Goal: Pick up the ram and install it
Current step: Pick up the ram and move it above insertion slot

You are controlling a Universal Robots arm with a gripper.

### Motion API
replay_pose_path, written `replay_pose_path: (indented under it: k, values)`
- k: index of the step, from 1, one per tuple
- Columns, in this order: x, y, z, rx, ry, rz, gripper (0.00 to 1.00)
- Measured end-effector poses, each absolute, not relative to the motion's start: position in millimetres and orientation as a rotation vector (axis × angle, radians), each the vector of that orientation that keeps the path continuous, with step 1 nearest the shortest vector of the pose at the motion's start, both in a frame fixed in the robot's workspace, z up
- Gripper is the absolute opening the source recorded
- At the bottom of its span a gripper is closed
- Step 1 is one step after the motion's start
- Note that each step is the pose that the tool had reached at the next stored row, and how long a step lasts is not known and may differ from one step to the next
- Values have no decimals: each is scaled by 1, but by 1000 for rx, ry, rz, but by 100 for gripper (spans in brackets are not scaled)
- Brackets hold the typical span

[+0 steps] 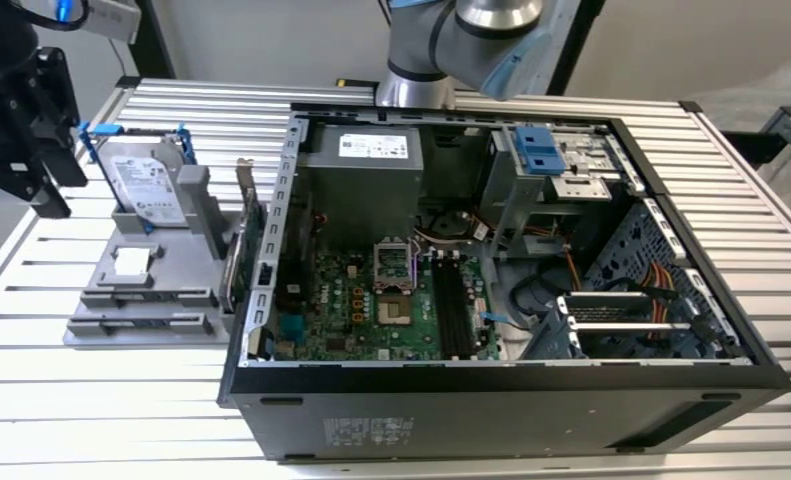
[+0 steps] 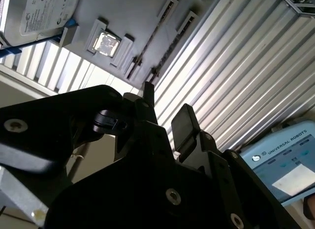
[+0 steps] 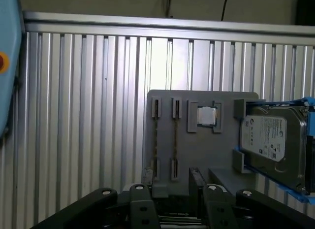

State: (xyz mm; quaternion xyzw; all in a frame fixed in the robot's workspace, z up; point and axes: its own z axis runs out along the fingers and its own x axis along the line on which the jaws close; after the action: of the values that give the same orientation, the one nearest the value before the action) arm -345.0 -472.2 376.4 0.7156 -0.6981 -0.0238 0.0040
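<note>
Gripper [image 3: 172, 182] hangs parted, seemingly empty, near the ram [image 3: 156, 138] standing edgewise in the gray holder [image 3: 197, 150].

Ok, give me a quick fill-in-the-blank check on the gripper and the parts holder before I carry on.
1. The gripper is ___ and holds nothing.
2. In the first wrist view, ___ ram sticks stand on edge in the grey holder.
3. The hard drive in that holder carries ___ clips.

Missing words: open; two; blue.
</note>
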Motion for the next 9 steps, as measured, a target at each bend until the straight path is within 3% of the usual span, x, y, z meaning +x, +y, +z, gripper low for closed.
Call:
replay_pose_path:
  k: [9]
  values:
    - [-345,-472,368,2240,-2186,-70,0]
